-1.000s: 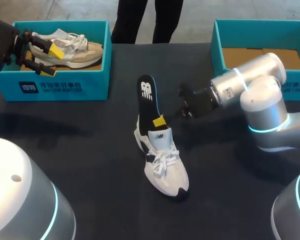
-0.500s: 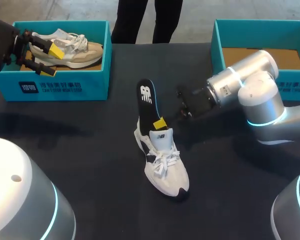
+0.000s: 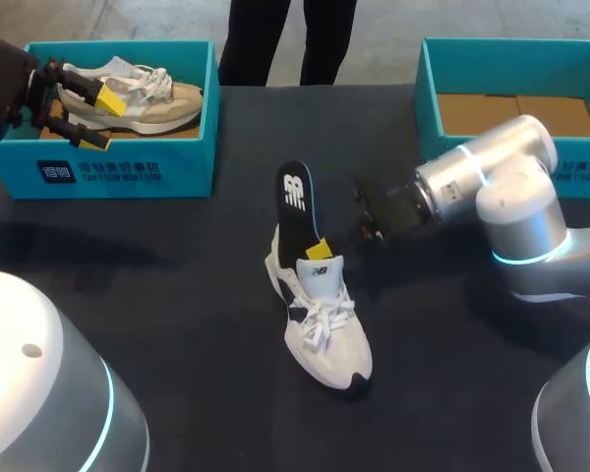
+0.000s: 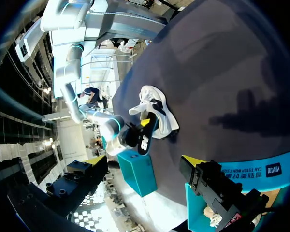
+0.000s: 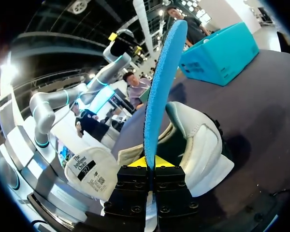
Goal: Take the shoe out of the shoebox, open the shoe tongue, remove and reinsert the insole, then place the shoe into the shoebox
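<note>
closest in, the white lace-up sneaker (image 3: 324, 324) lies toe toward the robot on the black cloth-covered table (image 3: 177, 295), and it has hardly budged from a second ago. the action is at its heel: the black-topped, blue-backed foam insole (image 3: 295, 202) stands on end in the shoe's opening, and its top edge now sits lower and a touch further right than it did a second ago, so it looks to be sinking back into the shoe. the right gripper (image 3: 318, 248) has dropped with it, yellow tips clamped on the insole's lower part just above the tongue; the right wrist view shows both tips pinching the thin blue edge (image 5: 162, 82) between them. the right arm's elbow has swung back out to the side after leaning in half a second ago. my read: this is the reinsert step, insole partly home, heel end not yet seated. further back, nothing has changed: the left gripper (image 3: 96, 118) hangs with fingers apart over the beige sneaker (image 3: 162, 98) in the left teal cardboard shoebox (image 3: 128, 172), and the right teal cardboard shoebox (image 3: 428, 88) waits for the shoe.
</note>
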Available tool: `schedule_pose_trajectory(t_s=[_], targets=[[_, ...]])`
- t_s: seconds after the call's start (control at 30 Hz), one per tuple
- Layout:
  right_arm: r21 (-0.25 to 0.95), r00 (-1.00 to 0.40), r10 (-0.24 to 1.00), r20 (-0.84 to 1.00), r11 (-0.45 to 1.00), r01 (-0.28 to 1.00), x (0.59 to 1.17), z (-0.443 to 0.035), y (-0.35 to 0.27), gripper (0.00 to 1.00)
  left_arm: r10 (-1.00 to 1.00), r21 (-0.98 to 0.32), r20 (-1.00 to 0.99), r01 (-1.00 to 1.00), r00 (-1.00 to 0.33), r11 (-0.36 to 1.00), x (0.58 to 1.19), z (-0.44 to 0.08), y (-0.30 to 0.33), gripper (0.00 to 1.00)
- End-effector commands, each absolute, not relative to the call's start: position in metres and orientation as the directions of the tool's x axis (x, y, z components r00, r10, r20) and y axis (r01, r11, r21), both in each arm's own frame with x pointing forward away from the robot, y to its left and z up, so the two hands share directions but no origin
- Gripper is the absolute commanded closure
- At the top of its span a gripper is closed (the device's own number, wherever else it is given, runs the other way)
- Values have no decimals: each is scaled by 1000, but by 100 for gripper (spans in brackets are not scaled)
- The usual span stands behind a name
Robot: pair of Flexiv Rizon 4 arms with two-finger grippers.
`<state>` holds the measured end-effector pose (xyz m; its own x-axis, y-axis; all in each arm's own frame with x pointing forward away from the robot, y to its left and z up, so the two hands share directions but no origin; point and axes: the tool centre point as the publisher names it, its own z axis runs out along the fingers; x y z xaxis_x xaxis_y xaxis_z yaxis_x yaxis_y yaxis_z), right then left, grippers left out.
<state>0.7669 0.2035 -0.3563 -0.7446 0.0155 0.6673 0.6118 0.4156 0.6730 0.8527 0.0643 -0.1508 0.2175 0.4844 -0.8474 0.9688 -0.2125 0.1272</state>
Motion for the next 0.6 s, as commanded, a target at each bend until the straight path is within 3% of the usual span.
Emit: schedule_pose_trajectory(t_s=[0.03, 0.33, 0.6], targets=[[666, -744, 33, 668, 419, 617, 756, -358, 206, 100, 484, 129, -847, 969, 219, -212, 853, -151, 64, 0], [619, -710, 90, 699, 421, 663, 747, -361, 207, 100, 484, 129, -847, 969, 219, -212, 853, -151, 64, 0], [634, -712, 68, 699, 402, 660, 743, -357, 201, 100, 484, 129, -847, 969, 219, -212, 853, -151, 64, 0]])
